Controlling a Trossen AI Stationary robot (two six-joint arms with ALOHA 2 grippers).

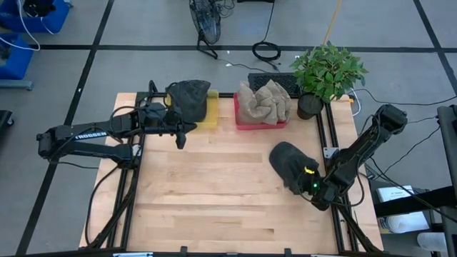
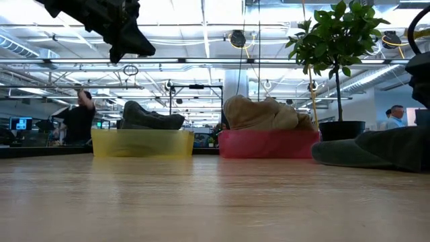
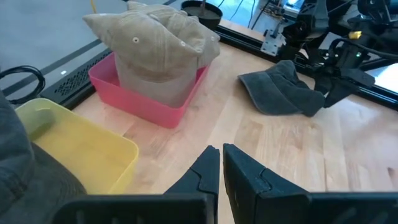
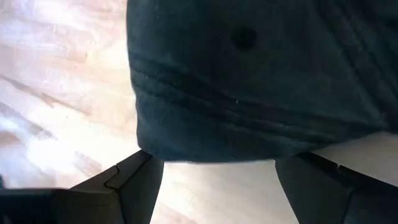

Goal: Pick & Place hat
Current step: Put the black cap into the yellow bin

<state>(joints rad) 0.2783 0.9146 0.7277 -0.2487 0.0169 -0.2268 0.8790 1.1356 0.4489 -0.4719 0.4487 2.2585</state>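
Observation:
A dark grey hat (image 1: 289, 163) lies on the wooden table at the right; it also shows in the low view (image 2: 376, 149) and the left wrist view (image 3: 280, 93). My right gripper (image 1: 308, 182) is low at the hat's near right edge. It is open, with its fingers wide apart on either side of the hat's edge (image 4: 205, 146). Another dark hat (image 1: 189, 96) rests in the yellow bin (image 1: 208, 114). My left gripper (image 1: 182, 134) is shut and empty, raised above the table just in front of that bin (image 3: 93, 149).
A pink bin (image 1: 260, 121) piled with tan hats (image 1: 265, 100) stands at the back centre. A potted plant (image 1: 325, 71) stands at the back right corner. Bare wood (image 1: 214, 193) fills the middle and near side. People show in the room behind (image 2: 80, 117).

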